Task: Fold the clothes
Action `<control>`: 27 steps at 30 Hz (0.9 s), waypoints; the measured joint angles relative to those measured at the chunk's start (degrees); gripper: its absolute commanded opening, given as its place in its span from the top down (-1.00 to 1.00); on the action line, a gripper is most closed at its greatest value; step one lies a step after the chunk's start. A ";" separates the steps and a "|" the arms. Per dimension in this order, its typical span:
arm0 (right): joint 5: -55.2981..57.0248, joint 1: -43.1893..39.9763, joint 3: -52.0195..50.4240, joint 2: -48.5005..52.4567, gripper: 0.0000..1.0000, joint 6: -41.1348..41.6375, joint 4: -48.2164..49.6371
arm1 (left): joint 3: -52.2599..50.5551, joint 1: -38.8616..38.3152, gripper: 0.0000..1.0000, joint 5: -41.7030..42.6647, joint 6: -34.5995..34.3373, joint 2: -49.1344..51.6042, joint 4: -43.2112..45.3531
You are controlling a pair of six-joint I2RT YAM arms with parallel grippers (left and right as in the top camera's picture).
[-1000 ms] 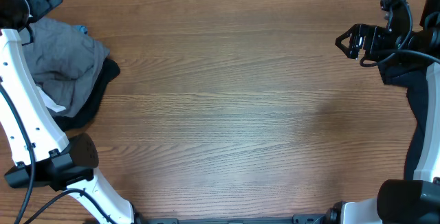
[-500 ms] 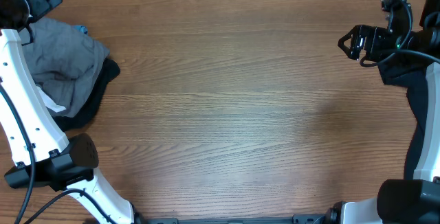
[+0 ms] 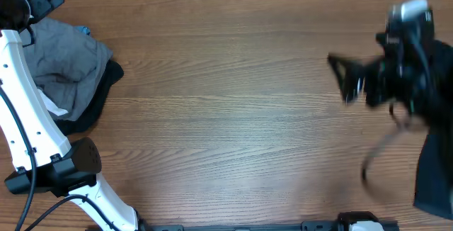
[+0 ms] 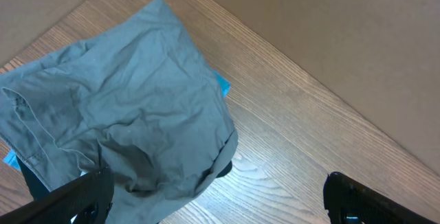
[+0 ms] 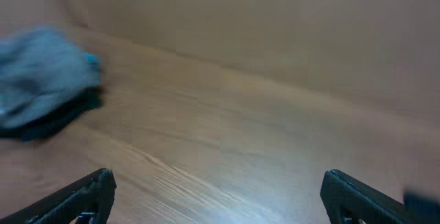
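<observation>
Upper left, overhead: one wrinkled medium-grey cotton garment (image 3: 64, 61) heaped on one black garment (image 3: 92, 110), one light-blue scrap (image 3: 84, 30) peeking behind. The left claw (image 4: 218, 183) hangs spread above them, empty. Nothing looks folded yet; next, I judge, pinch the grey garment's edge and draw it onto the bare wooden desk (image 3: 233, 117). At right, the blurred right claw (image 3: 347, 79) is spread, empty.

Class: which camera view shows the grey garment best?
The left wrist view: the grey garment fills much of the frame, sharp, with wrinkles and seams plain. Overhead shows it small at the left, atop a black garment, partly behind the left arm. The right wrist view shows only a distant blur.
</observation>
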 measured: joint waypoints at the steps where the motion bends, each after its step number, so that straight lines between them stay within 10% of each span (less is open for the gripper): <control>1: -0.04 1.95 -0.57 -3.02 -1.00 -0.46 -0.07 | 0.00 0.00 -1.00 -0.02 0.00 0.00 0.00; 12: -1.57 7.13 -27.67 -41.07 -1.00 -1.68 2.86 | 0.00 0.00 -1.00 0.02 0.00 0.00 -0.15; 27: -3.19 6.60 -74.88 -56.33 -1.00 -1.84 52.09 | -0.02 0.00 -1.00 0.00 0.00 0.00 -0.15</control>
